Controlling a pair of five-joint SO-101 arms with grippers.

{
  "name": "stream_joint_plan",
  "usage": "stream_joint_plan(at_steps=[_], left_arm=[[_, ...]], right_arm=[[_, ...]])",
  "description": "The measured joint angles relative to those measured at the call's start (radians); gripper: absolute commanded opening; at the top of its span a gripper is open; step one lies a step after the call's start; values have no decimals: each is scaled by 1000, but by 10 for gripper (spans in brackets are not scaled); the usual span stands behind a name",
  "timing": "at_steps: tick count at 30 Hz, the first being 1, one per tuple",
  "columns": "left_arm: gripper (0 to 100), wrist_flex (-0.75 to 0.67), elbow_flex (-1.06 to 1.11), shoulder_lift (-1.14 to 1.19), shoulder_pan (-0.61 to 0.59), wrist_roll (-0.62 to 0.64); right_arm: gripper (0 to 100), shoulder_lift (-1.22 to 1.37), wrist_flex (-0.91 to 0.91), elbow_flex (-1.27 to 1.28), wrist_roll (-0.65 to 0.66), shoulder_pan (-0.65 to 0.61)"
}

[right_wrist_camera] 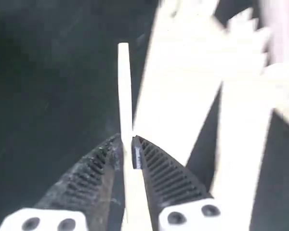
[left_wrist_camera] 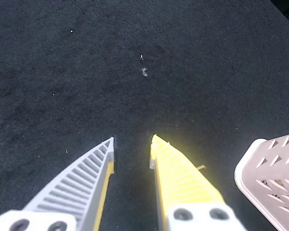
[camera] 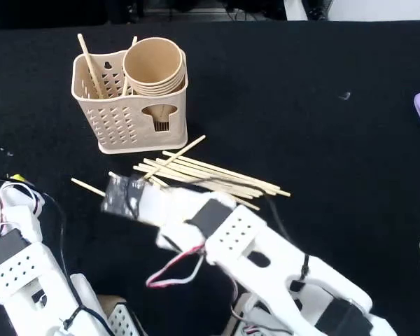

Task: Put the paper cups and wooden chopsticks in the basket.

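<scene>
Right gripper (right_wrist_camera: 126, 143) squeezes one chopstick (right_wrist_camera: 124, 86), likely to carry it | other chopsticks (camera: 210, 175) lie mid table (camera: 322, 140), beside basket (camera: 129, 122) near far-left corner | cups (camera: 154, 66) inside basket | left gripper (left_wrist_camera: 132, 138) apart, empty, likely waiting

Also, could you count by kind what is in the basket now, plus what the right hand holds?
Stack of paper cups in the basket: 1
Chopsticks standing in the basket: 2
Chopstick in the right hand: 1
Total: 4. The loose pile is left uncounted, because its sticks overlap.
</scene>
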Motion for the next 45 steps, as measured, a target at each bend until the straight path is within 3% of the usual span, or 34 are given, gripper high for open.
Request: stream_joint_plan(at_steps=[5,12,16,21,27,45], left_arm=[[134,0,0,0,0,0],[134,0,0,0,0,0],[134,0,0,0,0,0],[134,0,0,0,0,0],[134,0,0,0,0,0],[134,0,0,0,0,0]], right_arm=[[93,230,-176,-52,-28,0],[230,545,-135,-264,-34,0],[211,557,-52,-304,-34,0],[173,594,-107,-264,-34,-12],[7,603,-167,-253,-34,-37],[11,420,-5,-184,-78,-3]])
